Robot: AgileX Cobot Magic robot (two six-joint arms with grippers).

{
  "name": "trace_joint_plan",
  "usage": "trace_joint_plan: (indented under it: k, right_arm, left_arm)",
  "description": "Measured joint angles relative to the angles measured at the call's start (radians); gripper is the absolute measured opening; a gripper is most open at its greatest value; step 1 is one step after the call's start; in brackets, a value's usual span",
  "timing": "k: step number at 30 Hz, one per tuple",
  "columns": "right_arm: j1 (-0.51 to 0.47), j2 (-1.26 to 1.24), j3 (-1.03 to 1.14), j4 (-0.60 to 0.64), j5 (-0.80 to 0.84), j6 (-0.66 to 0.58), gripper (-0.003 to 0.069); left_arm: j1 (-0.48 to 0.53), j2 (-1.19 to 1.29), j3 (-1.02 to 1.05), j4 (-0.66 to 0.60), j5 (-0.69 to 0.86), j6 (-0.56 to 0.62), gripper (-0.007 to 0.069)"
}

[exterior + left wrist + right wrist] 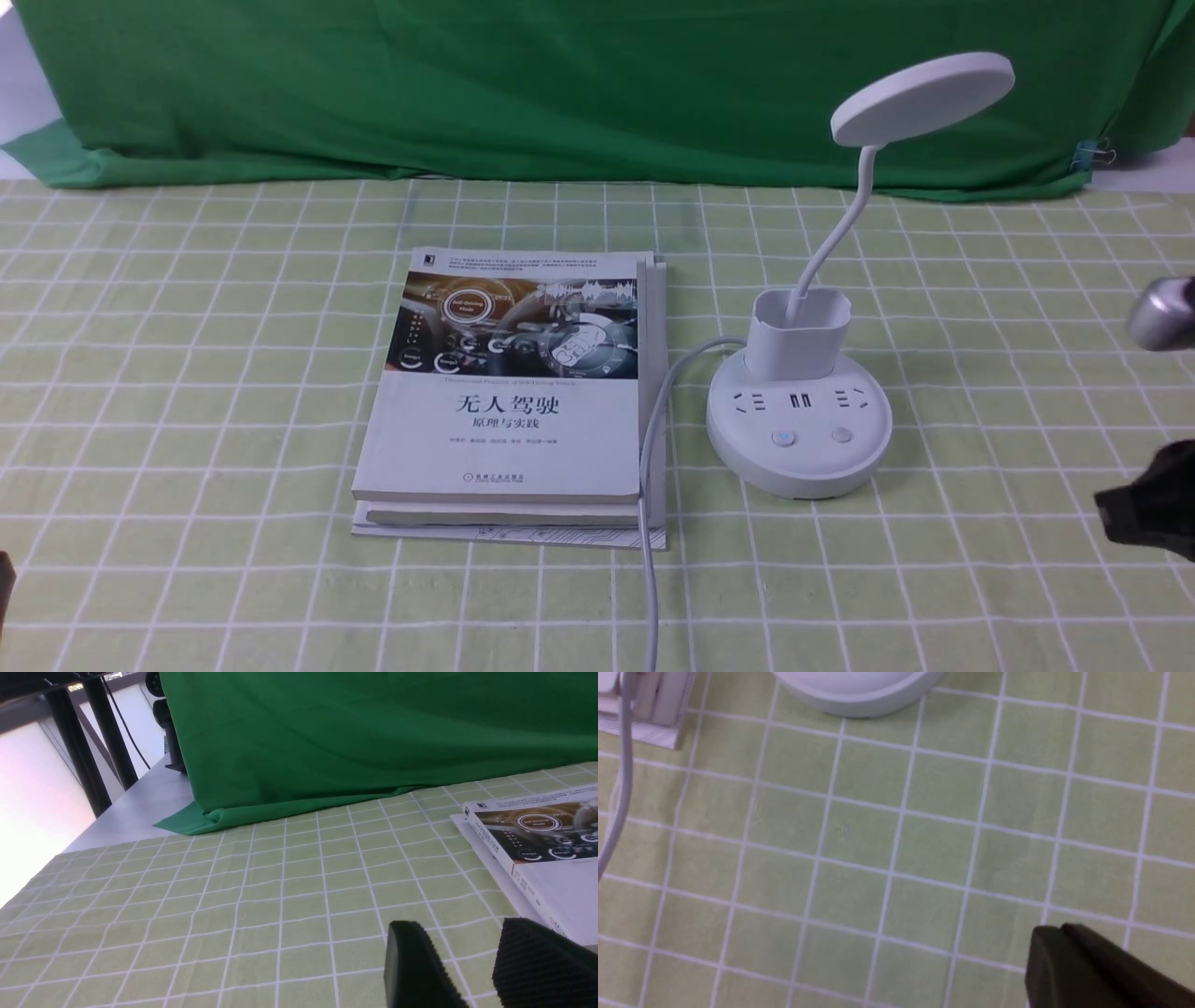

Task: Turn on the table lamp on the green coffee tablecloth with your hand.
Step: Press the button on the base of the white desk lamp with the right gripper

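By the desk's near left corner, the left gripper [460,933] holds its ribbed black fingers parted over the pale yellow-green grid tablecloth [187,373]. At the right edge the black hand [1153,509] is cut off, so its grip cannot be made out. The white plastic table lamp [798,439] stands right of centre, its buttons toward the near edge; only its bendy neck shows in the cup holder [801,331].

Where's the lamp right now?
In the front view the table lamp stands right of centre on the green coffee tablecloth, just right of the stacked books.
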Motion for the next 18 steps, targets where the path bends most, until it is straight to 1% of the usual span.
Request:
trace_joint_plan:
  k: [3,6,9,10,16,18]
  right_arm:
    - [0.031,0.100,-0.057,0.006,-0.012,-0.009,0.0030]
    - [0.100,0.259,-0.167,0.010,-0.036,-0.022,0.0030]
    - [0.131,0.350,-0.235,0.013,-0.057,-0.028,0.0030]
    - [0.154,0.420,-0.290,0.013,-0.071,-0.029,0.0030]
    - [0.164,0.592,-0.419,0.013,-0.074,-0.032,0.0030]
    - [0.164,0.613,-0.439,0.013,-0.074,-0.035,0.0030]
  left_arm:
    - [0.000,0.000,0.000,0.000,0.000,0.000,0.0242]
    - [0.000,0.000,0.000,0.000,0.000,0.000,0.0242]
    - [0.000,0.000,0.000,0.000,0.000,0.000,0.0242]
    - [0.000,0.000,0.000,0.000,0.000,0.000,0.0242]
    - [0.000,0.000,0.000,0.000,0.000,0.000,0.0242]
    - [0.000,0.000,0.000,0.000,0.000,0.000,0.0242]
